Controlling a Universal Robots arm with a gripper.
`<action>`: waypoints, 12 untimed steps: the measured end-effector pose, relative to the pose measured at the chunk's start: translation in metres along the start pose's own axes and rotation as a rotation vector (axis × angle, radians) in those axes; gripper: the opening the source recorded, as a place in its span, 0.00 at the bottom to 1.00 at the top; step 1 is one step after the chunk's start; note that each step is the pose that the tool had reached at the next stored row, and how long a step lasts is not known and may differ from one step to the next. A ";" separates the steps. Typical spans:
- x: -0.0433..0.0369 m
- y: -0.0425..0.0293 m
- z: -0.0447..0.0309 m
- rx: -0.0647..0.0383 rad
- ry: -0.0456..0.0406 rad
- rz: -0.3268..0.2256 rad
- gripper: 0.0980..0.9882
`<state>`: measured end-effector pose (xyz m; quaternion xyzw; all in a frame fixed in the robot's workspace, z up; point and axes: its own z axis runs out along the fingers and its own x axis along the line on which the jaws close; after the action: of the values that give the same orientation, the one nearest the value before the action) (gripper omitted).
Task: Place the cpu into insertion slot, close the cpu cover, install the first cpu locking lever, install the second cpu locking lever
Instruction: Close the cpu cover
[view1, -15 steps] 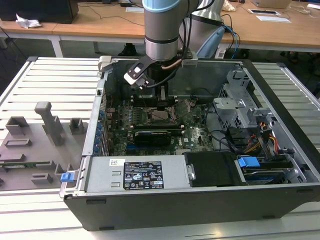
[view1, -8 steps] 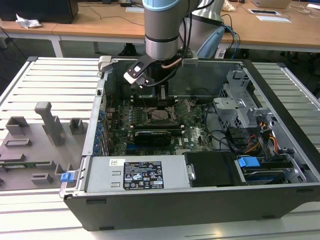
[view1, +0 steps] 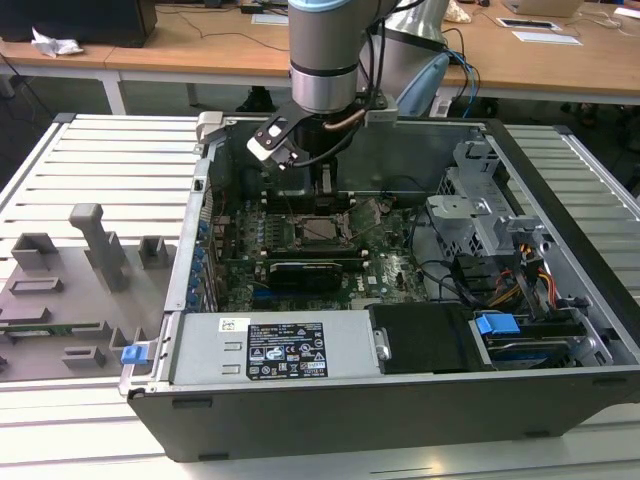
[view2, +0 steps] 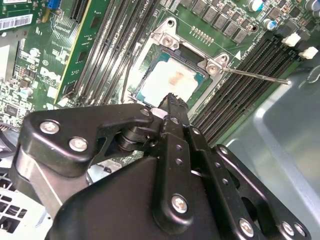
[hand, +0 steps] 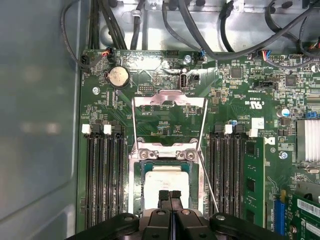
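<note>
Slatted metal surface (view1: 110, 150) carries an open computer case (view1: 300, 420), with desks (view1: 200, 50) behind. The cpu (hand: 165, 184) sits flat in the insertion slot (view2: 194, 51), so step one looks done. The cpu cover (hand: 170, 101) lies swung back, clear of the insertion slot, and is not closed. One thin locking lever (view2: 255, 75) sticks out free beside the insertion slot; the other I cannot make out. I judge neither installed. The gripper (hand: 170, 196) is just above the insertion slot, fingers pressed together, holding nothing.

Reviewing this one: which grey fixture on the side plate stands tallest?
The T-topped post. It rises well above the low blocks around it on the plate.
</note>
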<state>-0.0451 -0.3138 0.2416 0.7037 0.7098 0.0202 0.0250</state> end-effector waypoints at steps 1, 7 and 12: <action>0.0000 0.0001 -0.0015 0.000 0.0005 0.000 0.01; -0.0001 0.0013 -0.0207 0.009 0.0032 0.000 0.01; -0.0002 0.0095 -0.0228 0.014 0.0068 0.000 0.01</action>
<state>-0.0370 -0.3138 0.2650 0.7039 0.7099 0.0178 0.0178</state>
